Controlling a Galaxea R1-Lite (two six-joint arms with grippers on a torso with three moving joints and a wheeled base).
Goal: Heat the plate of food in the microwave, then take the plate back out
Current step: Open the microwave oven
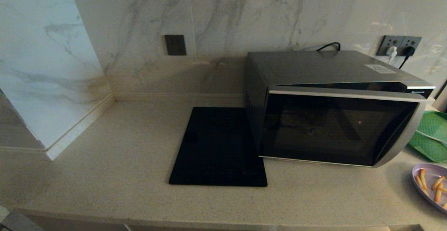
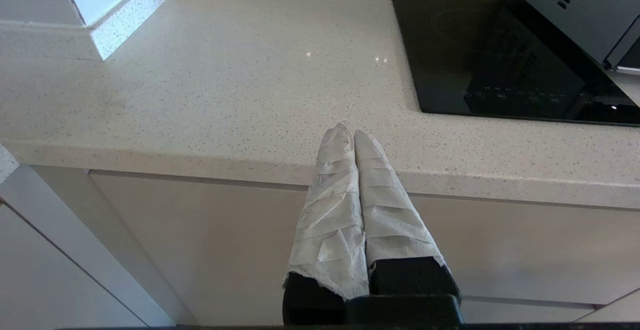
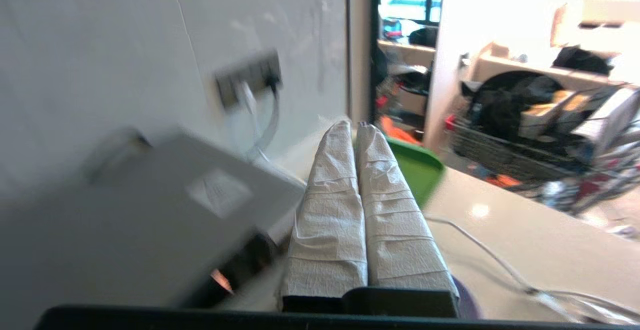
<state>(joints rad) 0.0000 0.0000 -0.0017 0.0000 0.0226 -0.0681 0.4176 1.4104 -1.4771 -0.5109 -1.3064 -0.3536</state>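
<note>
Standing on the counter point(image 1: 104, 175), the microwave point(image 1: 335, 119) has its dark door hanging slightly ajar, a gap showing along the door's top edge. Just beside it on its left lies a black cooktop point(image 1: 218, 147). The plate point(image 1: 431, 183) of fries point(image 1: 429, 185) sits on the counter near the right front corner of the microwave, cut off by the head view's edge, with a green tray point(image 1: 431, 136) behind it. Neither arm appears in the head view. The left gripper point(image 2: 354, 135) hangs before the counter's front edge, its white-wrapped fingers point(image 2: 330, 210) pressed together and holding nothing. The right gripper point(image 3: 356, 128) hovers above the microwave's right side, pointing toward the tray, its wrapped fingers point(image 3: 395, 220) likewise closed and empty.
</note>
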